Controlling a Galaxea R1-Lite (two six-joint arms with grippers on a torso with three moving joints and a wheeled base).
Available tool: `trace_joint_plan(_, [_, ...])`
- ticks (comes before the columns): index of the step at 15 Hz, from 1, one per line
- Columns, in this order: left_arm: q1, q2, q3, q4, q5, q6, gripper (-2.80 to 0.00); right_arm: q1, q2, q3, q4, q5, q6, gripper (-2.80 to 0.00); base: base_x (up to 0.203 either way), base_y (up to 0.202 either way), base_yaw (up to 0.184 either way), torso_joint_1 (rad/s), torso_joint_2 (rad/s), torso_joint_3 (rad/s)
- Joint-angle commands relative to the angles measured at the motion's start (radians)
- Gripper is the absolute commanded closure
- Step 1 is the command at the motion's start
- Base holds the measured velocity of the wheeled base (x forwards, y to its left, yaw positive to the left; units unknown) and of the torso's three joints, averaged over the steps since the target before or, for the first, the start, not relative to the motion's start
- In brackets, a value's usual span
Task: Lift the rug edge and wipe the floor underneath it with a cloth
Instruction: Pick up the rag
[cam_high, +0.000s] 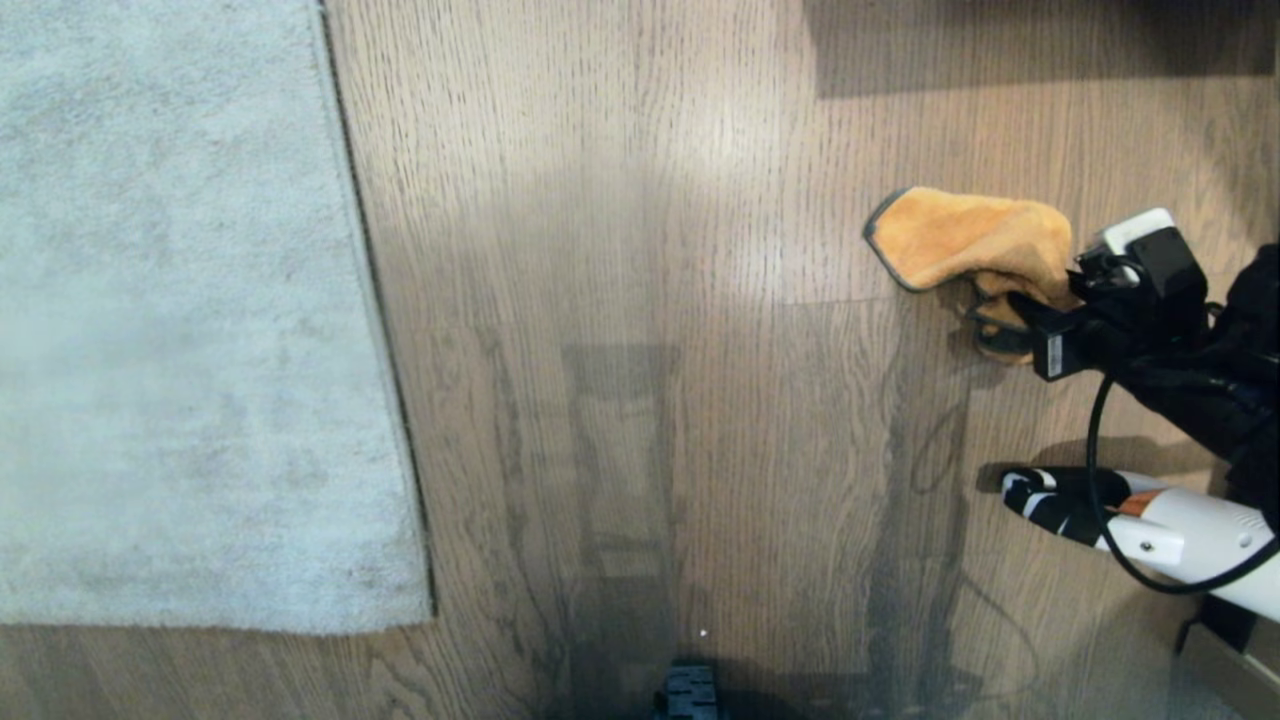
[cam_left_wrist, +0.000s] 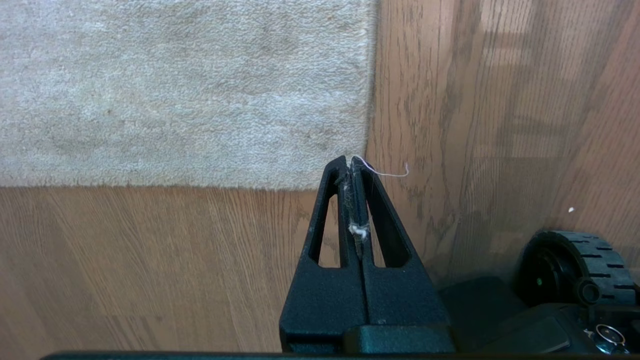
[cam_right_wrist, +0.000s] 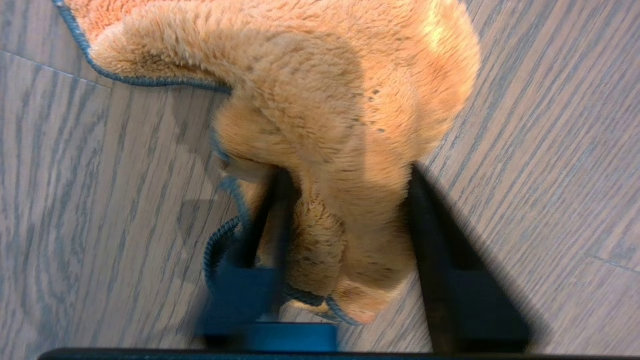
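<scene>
The mustard-orange cloth (cam_high: 970, 240) (cam_right_wrist: 325, 100) lies bunched on the brown wood floor (cam_high: 640, 300) at the right. My right gripper (cam_high: 1000, 320) (cam_right_wrist: 347, 172) is low over its near end. Its fingers press a fold of the cloth from both sides, shut on it. The pale grey rug lies flat at the left. The rug edge (cam_high: 380, 300) (cam_left_wrist: 370, 100) runs down to a corner (cam_high: 430, 612). My left gripper (cam_left_wrist: 351, 159) hangs shut high above that corner, with lint and a thread stuck between its fingers. It is outside the head view.
A dark shadow of some furniture falls across the floor at the top right (cam_high: 1040, 45). My base's black wheel (cam_left_wrist: 575, 265) stands on the floor near the rug corner. The black right forearm (cam_high: 1180, 530) with its cable reaches in from the right.
</scene>
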Motion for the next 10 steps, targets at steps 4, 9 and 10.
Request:
trace_joint_plan(4, [0.0, 0.0, 0.0, 0.0, 0.001, -0.001, 0.0, 0.001, -0.087, 0.068, 0.001, 0.001, -0.003, 0.0, 0.0, 0.0, 0.0, 0.0, 0.0, 0.0])
trace_joint_plan(9, [0.0, 0.0, 0.0, 0.0, 0.0, -0.001, 0.0, 0.001, -0.208, 0.15, 0.011, 0.001, -0.004, 0.0, 0.0, 0.0, 0.0, 0.0, 0.0, 0.0])
trace_joint_plan(10, [0.0, 0.0, 0.0, -0.001, 0.0, -0.002, 0.0, 0.001, -0.239, 0.174, 0.012, 0.001, -0.004, 0.0, 0.0, 0.0, 0.0, 0.0, 0.0, 0.0])
